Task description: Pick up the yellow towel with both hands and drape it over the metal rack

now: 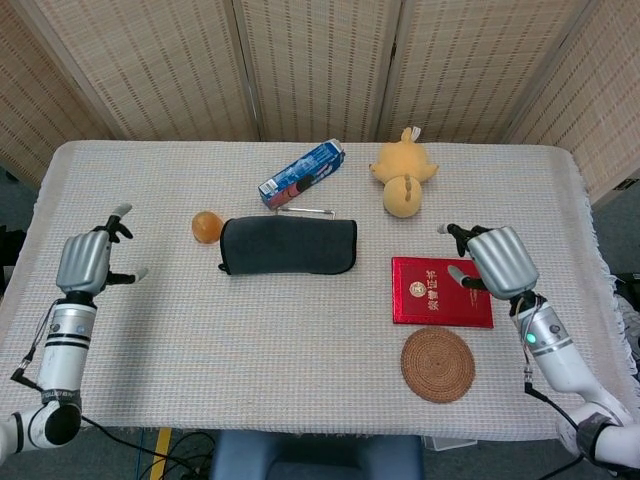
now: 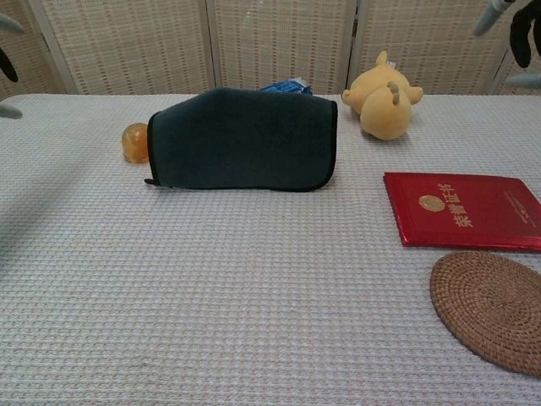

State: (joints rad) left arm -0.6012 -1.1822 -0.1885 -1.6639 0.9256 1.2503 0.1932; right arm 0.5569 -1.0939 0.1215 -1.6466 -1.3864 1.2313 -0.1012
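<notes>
A dark soft towel (image 1: 288, 246) hangs arched over the rack — an orange ball (image 1: 206, 226) just beside. Left hand (image 1: 88, 260) and right hand (image 1: 497, 262) are spread, holding nothing.

Red booklet (image 2: 463, 210): gold emblem, characters, probably Chinese, illegible.

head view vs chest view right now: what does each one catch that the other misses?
Head view only: both whole hands, left hand and right hand, open and holding nothing, plus a bit of the metal rack behind the dark towel.

Chest view only: the towel's draped front face; of the hands only fingers at the frame edges.

Both: orange ball, plush toy, red booklet, woven coaster, blue carton.
</notes>
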